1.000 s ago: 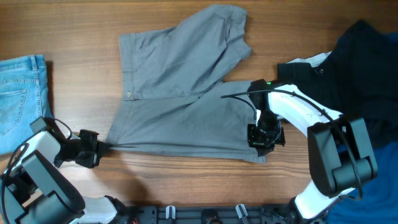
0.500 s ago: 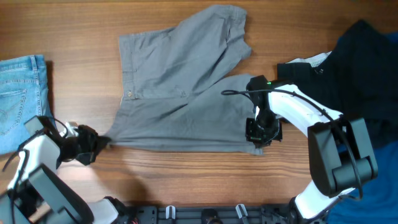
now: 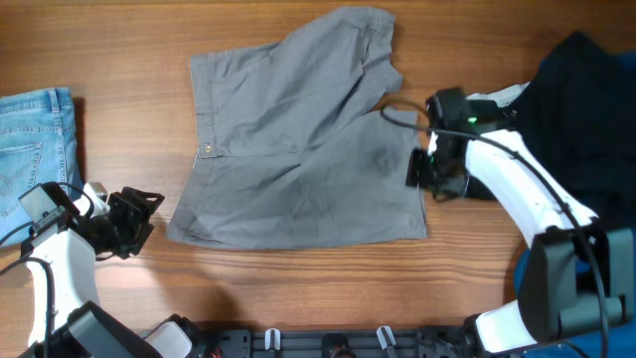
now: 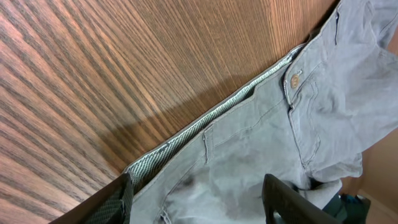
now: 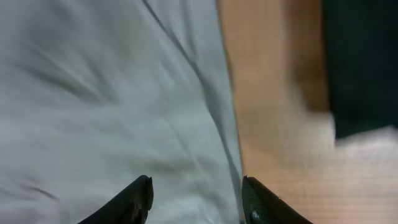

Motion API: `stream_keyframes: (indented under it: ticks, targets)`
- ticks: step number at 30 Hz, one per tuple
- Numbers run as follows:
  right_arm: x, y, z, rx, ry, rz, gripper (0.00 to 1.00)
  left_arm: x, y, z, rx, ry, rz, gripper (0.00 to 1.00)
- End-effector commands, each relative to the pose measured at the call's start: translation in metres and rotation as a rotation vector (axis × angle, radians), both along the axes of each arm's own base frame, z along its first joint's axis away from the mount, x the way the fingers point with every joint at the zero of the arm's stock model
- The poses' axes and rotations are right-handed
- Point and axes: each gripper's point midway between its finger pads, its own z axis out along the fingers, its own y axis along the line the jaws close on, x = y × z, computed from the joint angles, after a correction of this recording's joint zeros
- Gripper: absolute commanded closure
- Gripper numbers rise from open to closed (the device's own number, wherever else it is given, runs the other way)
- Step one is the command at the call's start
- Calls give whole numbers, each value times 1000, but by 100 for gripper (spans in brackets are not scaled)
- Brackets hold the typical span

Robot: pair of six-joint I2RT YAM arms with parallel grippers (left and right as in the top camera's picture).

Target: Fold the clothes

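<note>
The grey shorts [image 3: 298,159] lie spread flat in the middle of the table, waistband to the left, one leg folded over toward the back. My left gripper [image 3: 147,216] stands open just left of their near-left corner, apart from the cloth. In the left wrist view the gripper [image 4: 199,208] looks along the waistband and button [image 4: 293,79]. My right gripper [image 3: 419,169] hovers open over the shorts' right edge. In the right wrist view its fingers [image 5: 135,198] straddle the hem of the shorts [image 5: 124,93] with nothing pinched.
Light-blue denim [image 3: 35,149] lies at the left edge. A black garment [image 3: 576,109] is heaped at the right, also seen in the right wrist view [image 5: 360,62]. A royal-blue cloth [image 3: 618,268] shows at the near right corner.
Both grippers have opened and let go of the shorts. The left one drew back to the left; the right one moved up toward the far right edge. The near hem now lies flat.
</note>
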Motion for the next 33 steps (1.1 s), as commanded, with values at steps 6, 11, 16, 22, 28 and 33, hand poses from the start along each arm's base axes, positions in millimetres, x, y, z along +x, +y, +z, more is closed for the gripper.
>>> stream_keyframes:
  ticks: [6, 11, 16, 22, 28, 33]
  targets:
    - [116, 38, 54, 183, -487, 41, 34, 0, 2, 3, 11, -5, -6, 32]
    - [152, 51, 57, 296, -583, -62, 33, 0, 0, 3, 8, -2, -10, 32]
    - [166, 53, 20, 339, -526, -181, 34, 1, -7, 3, 7, 0, -37, 32]
    - [179, 67, -20, 450, -467, -280, 34, 2, -13, 0, 32, 17, -73, 31]
    - [189, 68, -38, 500, -456, -366, 82, 4, -20, 0, 36, 22, -103, 31]
    - [187, 47, -43, 478, -425, -410, 96, 4, -20, 0, 36, 22, -103, 31]
